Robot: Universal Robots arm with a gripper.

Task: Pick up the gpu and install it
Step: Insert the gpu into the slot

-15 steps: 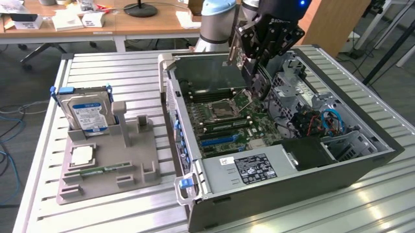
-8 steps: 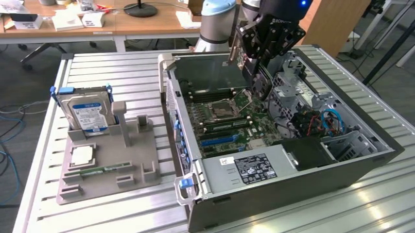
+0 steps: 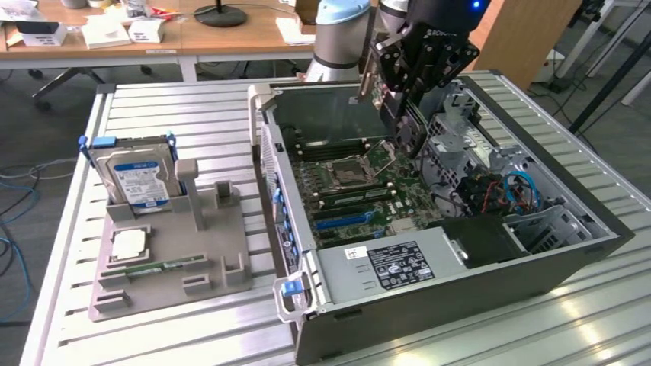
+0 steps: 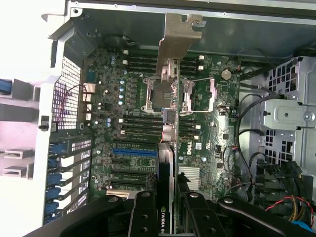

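Note:
My gripper hangs over the back part of the open computer case, shut on the gpu. The card is thin and dark and is held on edge above the motherboard, clear of it. In the wrist view the gpu runs edge-on away from my gripper, between the two black fingers. Its pale metal end bracket is at the far end, near the case's rear wall. A blue expansion slot lies on the board just beside the card's line.
On the exterior view's left, a grey holder carries a silver hard drive, a processor chip and a green memory stick. Inside the case are a metal drive cage, blue cables and a labelled power supply.

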